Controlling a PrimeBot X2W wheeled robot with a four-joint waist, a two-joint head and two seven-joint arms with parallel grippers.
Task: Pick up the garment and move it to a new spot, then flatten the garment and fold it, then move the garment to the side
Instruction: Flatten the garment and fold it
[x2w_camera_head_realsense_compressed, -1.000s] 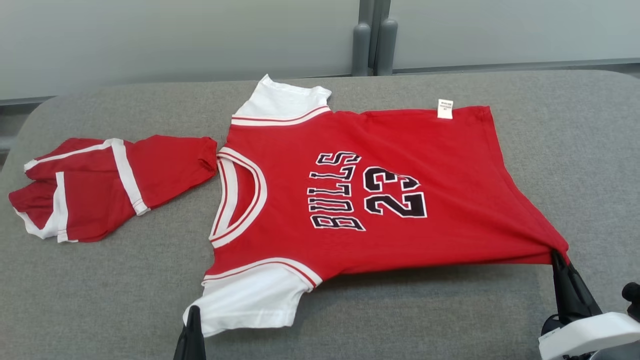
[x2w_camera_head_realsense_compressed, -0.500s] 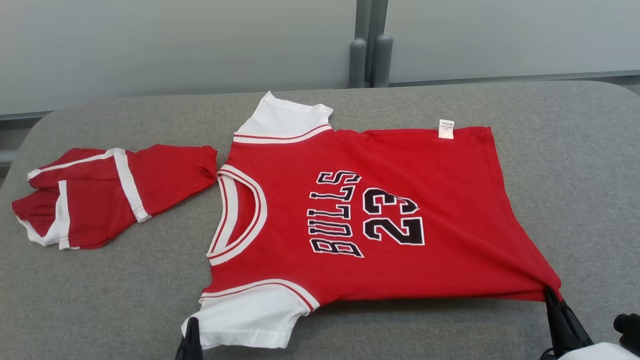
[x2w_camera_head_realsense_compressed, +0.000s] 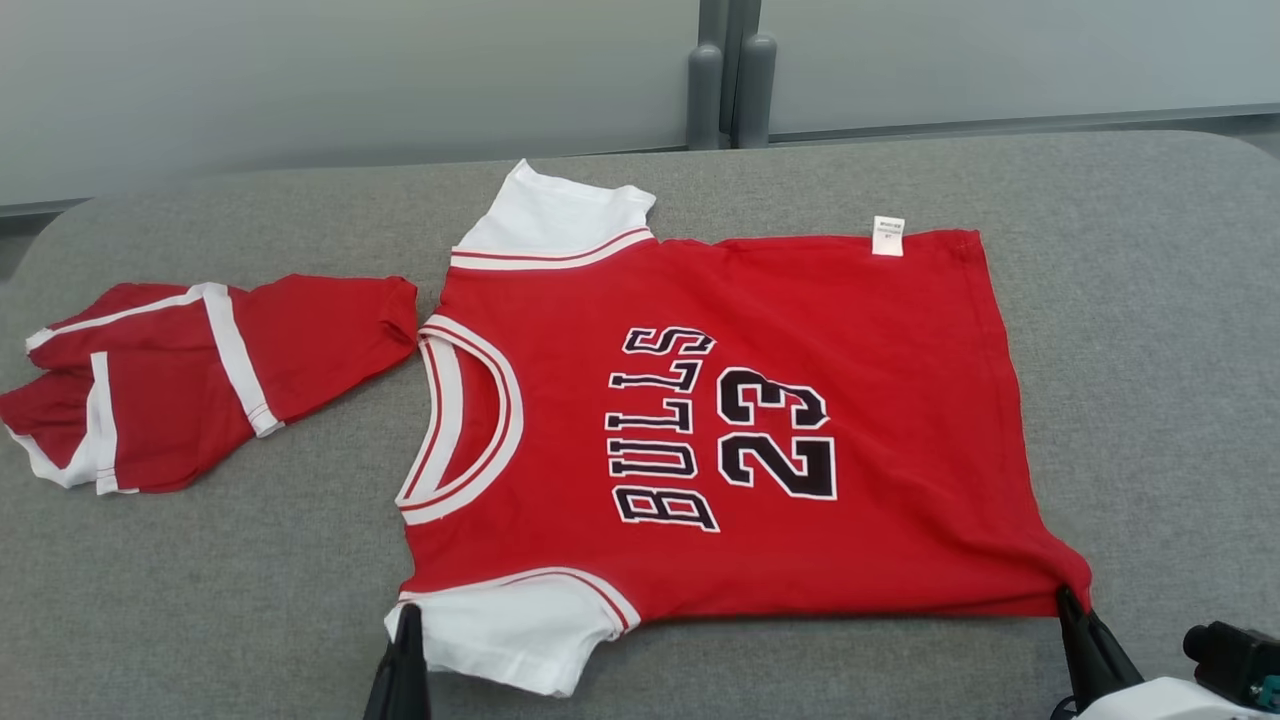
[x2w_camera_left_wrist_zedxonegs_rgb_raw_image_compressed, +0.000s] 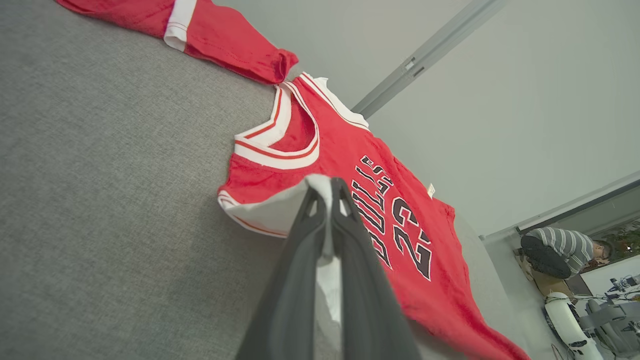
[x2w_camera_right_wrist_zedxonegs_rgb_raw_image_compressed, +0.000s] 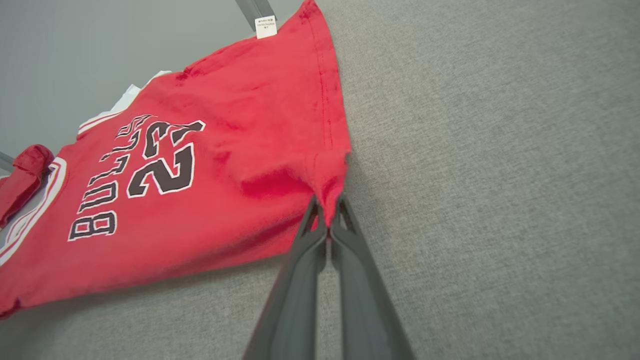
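Observation:
The garment (x2w_camera_head_realsense_compressed: 800, 330) is a red jersey with white sleeves and black "BULLS 23" lettering. It lies spread face up on the grey table (x2w_camera_head_realsense_compressed: 1150, 350), neck to the left. My left gripper (x2w_camera_head_realsense_compressed: 408, 612) is shut on the near white sleeve, which the left wrist view shows pinched at the left gripper (x2w_camera_left_wrist_zedxonegs_rgb_raw_image_compressed: 325, 184) with the garment (x2w_camera_left_wrist_zedxonegs_rgb_raw_image_compressed: 345, 150) beyond it. My right gripper (x2w_camera_head_realsense_compressed: 1063, 596) is shut on the near hem corner. In the right wrist view the red cloth bunches at the right gripper (x2w_camera_right_wrist_zedxonegs_rgb_raw_image_compressed: 327, 206), and the garment (x2w_camera_right_wrist_zedxonegs_rgb_raw_image_compressed: 240, 125) stretches away to the left.
Red shorts with white stripes (x2w_camera_head_realsense_compressed: 170, 380) lie crumpled at the table's left end, touching the jersey's collar side; these shorts (x2w_camera_left_wrist_zedxonegs_rgb_raw_image_compressed: 220, 37) also appear in the left wrist view. A grey wall with a post (x2w_camera_head_realsense_compressed: 725, 80) stands behind the table. A person (x2w_camera_left_wrist_zedxonegs_rgb_raw_image_compressed: 565, 245) crouches far off.
The head view has shifted. Both grippers stay shut on the garment, and its near edge has come lower towards the table. The pulled hem corner is less stretched out to the right.

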